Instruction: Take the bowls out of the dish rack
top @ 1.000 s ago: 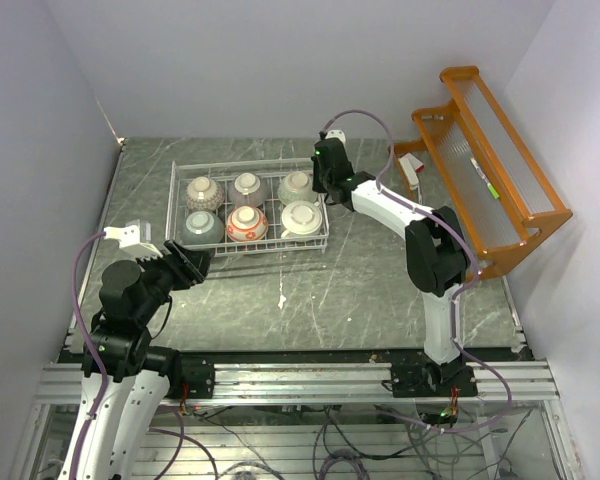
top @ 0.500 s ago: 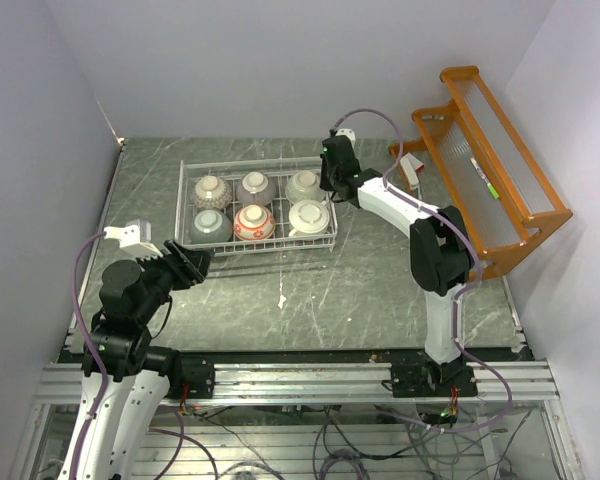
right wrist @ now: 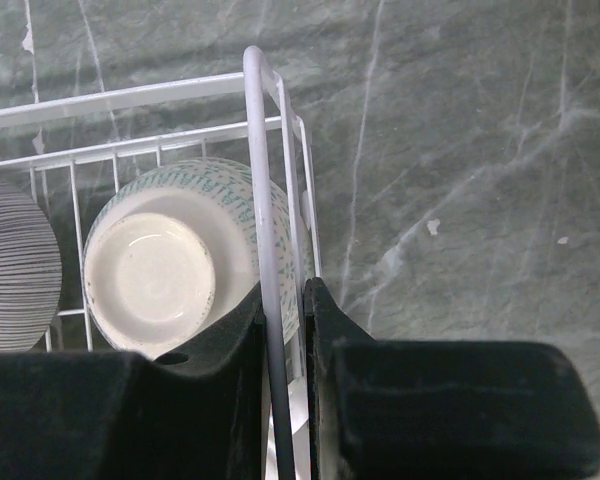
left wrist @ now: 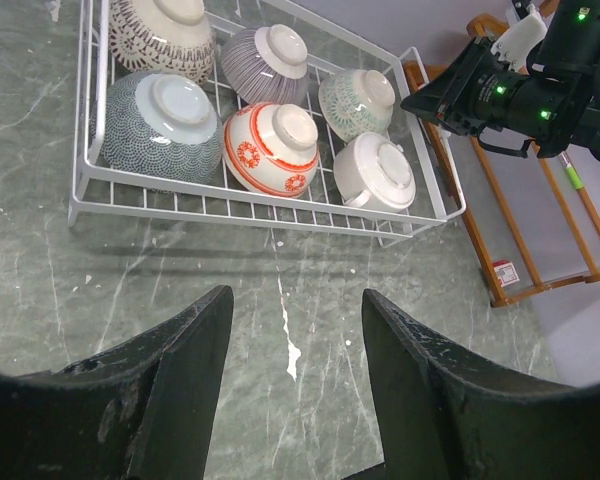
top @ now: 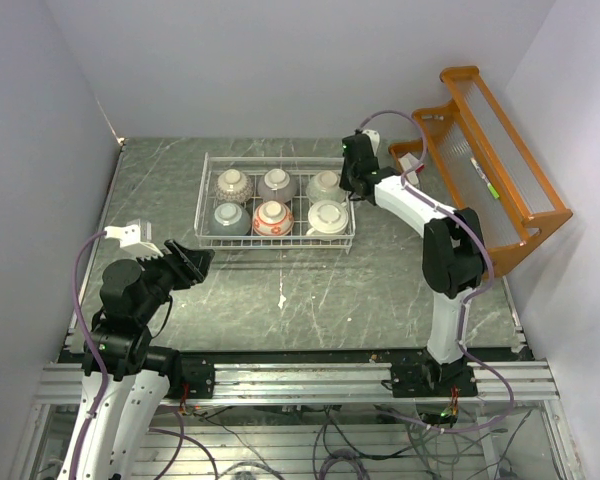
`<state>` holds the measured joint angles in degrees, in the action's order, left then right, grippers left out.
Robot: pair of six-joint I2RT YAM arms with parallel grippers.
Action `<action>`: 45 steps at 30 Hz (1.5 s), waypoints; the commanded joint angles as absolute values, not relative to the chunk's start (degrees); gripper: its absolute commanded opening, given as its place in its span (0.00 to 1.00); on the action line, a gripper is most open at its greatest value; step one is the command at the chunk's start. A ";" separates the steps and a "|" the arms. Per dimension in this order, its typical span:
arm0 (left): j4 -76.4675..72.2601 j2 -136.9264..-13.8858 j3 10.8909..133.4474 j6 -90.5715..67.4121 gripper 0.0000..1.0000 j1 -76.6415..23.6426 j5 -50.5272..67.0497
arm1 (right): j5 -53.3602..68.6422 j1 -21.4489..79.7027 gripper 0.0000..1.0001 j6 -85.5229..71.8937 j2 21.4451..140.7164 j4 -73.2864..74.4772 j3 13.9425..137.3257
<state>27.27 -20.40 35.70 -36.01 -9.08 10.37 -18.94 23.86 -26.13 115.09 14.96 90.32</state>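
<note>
The white wire dish rack (top: pixel 280 157) sits at the table's far middle and holds six bowls turned upside down. The far row holds a brown-patterned bowl (top: pixel 233 184), a striped grey one (top: pixel 277 183) and a green-patterned one (top: pixel 326 185). The near row holds a blue-grey bowl (top: pixel 230 217), the red-and-white one (top: pixel 272 217) and a cream one (top: pixel 327 216). My right gripper (right wrist: pixel 283 300) is shut on the rack's right rim wire (right wrist: pixel 263 150), beside the green-patterned bowl (right wrist: pixel 160 270). My left gripper (left wrist: pixel 295 310) is open and empty, above bare table in front of the rack (left wrist: pixel 90 190).
The orange wooden shelf rack (top: pixel 490 160) stands at the far right by the wall, with a small red-and-white object (top: pixel 412 170) at its foot. Walls close in the left, back and right. A white chip mark (top: pixel 282 298) is on the grey table.
The dish rack with its bowls has slid to the right, with my right gripper shut on its right rim. My left arm has not moved.
</note>
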 commanded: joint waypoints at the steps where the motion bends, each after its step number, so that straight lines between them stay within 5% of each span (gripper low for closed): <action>1: 26.21 -20.36 35.67 -35.86 0.65 -8.70 12.28 | -20.67 20.95 0.00 -27.92 111.95 12.16 92.46; 6: 26.24 -20.63 35.73 -35.90 0.73 -8.70 11.78 | -19.82 20.31 0.00 -24.51 114.91 13.63 96.83; 8: 27.51 -21.13 36.46 -35.95 0.96 -8.69 10.10 | -19.80 20.30 0.00 -23.84 115.39 14.86 98.11; 12: 30.61 -21.54 38.57 -36.98 0.98 -8.70 4.35 | -19.94 20.30 0.06 -22.38 114.14 13.32 96.12; 15: 29.69 -21.56 38.14 -37.25 0.98 -8.70 3.63 | -20.64 20.31 0.28 -21.16 111.51 11.84 93.78; 18: 27.13 -23.89 37.01 -36.90 0.98 -8.70 4.84 | -21.07 20.31 0.70 -19.52 108.44 10.85 91.84; 21: 26.48 -28.60 37.31 -36.38 0.98 -8.70 5.05 | -21.15 20.31 0.82 -19.00 104.98 10.82 89.91; 30: 17.99 -35.00 40.16 -35.66 0.98 -8.78 6.30 | -18.12 20.59 0.84 -21.11 77.30 -7.20 61.60; 36: 13.70 -44.25 45.50 -34.03 0.94 -10.80 3.10 | -3.45 20.31 0.90 -18.93 62.29 -23.33 39.86; 45: 8.17 -62.73 54.85 -27.77 0.98 -33.03 -19.02 | 1.67 20.40 0.91 -23.10 51.67 -15.73 27.97</action>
